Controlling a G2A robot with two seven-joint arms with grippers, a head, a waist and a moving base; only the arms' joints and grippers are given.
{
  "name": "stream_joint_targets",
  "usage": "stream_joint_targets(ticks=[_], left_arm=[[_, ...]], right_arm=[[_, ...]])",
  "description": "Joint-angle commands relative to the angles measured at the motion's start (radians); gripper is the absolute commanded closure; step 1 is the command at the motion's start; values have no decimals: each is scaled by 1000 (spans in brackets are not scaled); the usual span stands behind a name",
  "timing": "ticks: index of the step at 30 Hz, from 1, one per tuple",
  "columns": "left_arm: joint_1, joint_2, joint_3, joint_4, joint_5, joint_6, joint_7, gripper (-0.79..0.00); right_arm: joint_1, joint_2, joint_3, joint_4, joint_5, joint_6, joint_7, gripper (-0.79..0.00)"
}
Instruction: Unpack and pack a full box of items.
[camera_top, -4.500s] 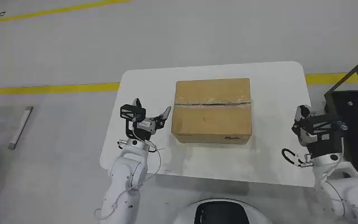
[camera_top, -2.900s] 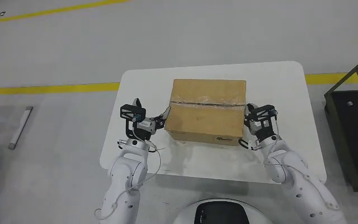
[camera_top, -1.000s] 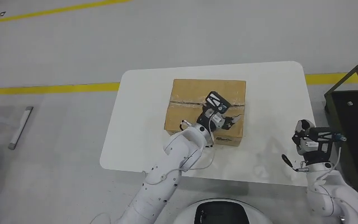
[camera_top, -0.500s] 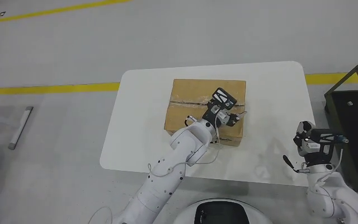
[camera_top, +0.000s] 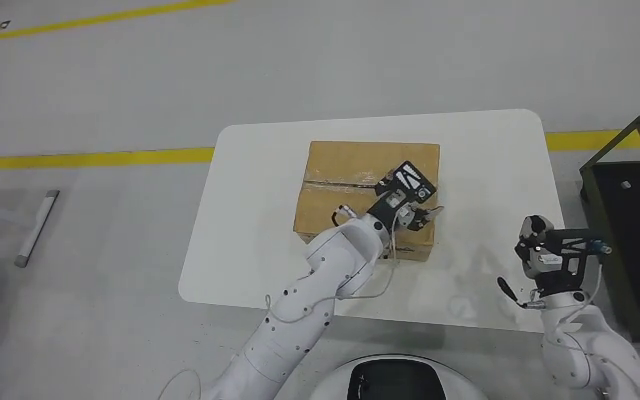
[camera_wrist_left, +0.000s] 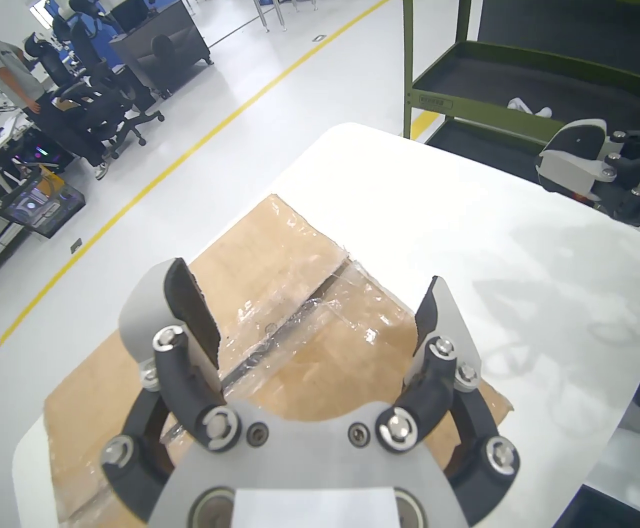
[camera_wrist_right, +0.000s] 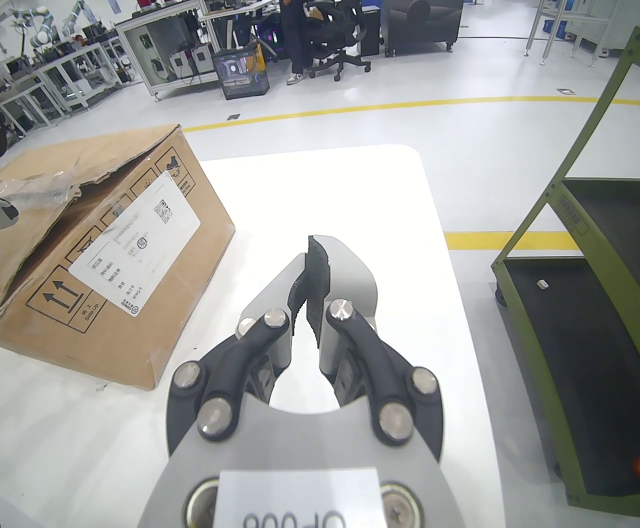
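Observation:
A brown cardboard box (camera_top: 350, 175) stands on the white table (camera_top: 480, 150), its top seam covered with crumpled clear tape (camera_wrist_left: 280, 330). My left gripper (camera_top: 425, 216) hovers open over the box's top near its right end, and the seam runs between its fingers (camera_wrist_left: 305, 290). In the right wrist view the box (camera_wrist_right: 100, 235) has a white label on its end and one top flap is slightly lifted. My right gripper (camera_wrist_right: 312, 270) is shut on nothing and hangs above the table's right front corner (camera_top: 507, 287), well apart from the box.
A green cart (camera_wrist_right: 575, 300) with black shelves stands just beyond the table's right edge (camera_top: 610, 230). Bare tabletop lies left and right of the box. Office chairs and desks stand far off in the room.
The box was nudged left and turned a little. My left arm swung from the box's left side across its top to the right end. My right arm touched the box's right side, then withdrew.

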Motion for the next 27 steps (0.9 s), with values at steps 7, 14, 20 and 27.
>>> stream_joint_targets(ticks=[7,14,20,27], left_arm=[[-16,-5,17,19,103,-14,-74,-603],[-25,-9,23,25,152,-41,-89,-606],[-40,-14,39,37,222,-54,-70,-594],[-46,-20,44,61,269,-54,-51,-456]], right_arm=[[-10,-2,7,-2,0,2,-3,0],[-14,-5,9,-2,6,5,-1,0],[-13,-7,9,-2,10,5,-2,0],[-7,-9,9,3,14,4,0,0]])
